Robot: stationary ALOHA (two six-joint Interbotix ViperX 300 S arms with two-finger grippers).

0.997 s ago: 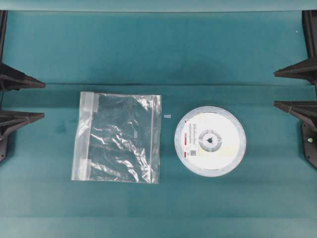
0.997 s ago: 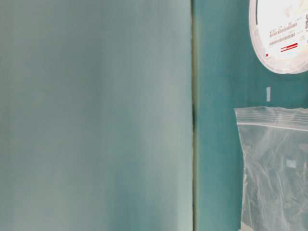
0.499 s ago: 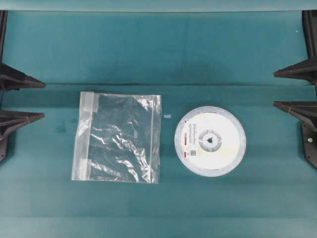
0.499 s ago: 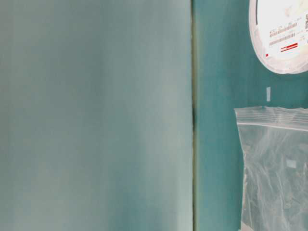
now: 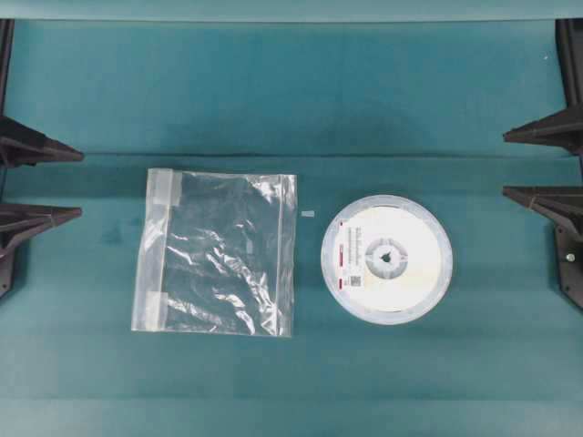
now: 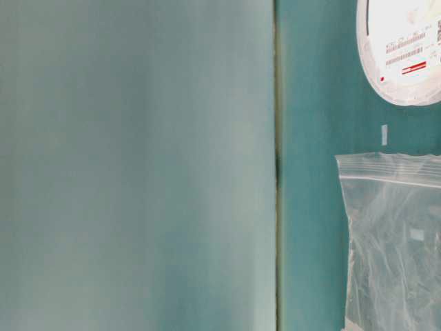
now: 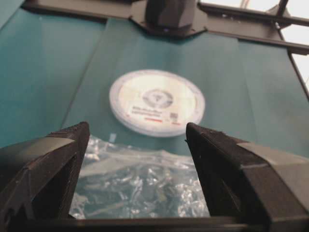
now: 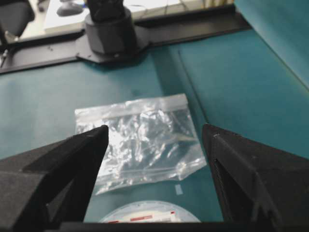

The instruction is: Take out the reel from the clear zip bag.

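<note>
From the left wrist camera I see my left hand (image 7: 137, 140) spread wide with nothing between its fingers. Just past them lies the clear zip bag (image 5: 217, 252), flat and crinkled on the teal tabletop (image 5: 291, 91), toward the left edge in the overhead view, its whitish zip strip along the side facing that edge. The bag looks empty. Beyond it, apart from it across a strip of bare tabletop, the reel (image 5: 386, 259) lies flat toward the right edge, outside the bag, its label with red marks on the side facing the bag. A small pale scrap (image 5: 308, 214) sits on the tabletop in the gap between bag and reel, touching neither. Nothing covers either one. My right hand (image 8: 154, 140) is likewise wide open and holds nothing; it is parked at the right edge, the left at the left edge, both well clear of bag and reel. A seam (image 5: 291, 155) crosses the tabletop behind them.
</note>
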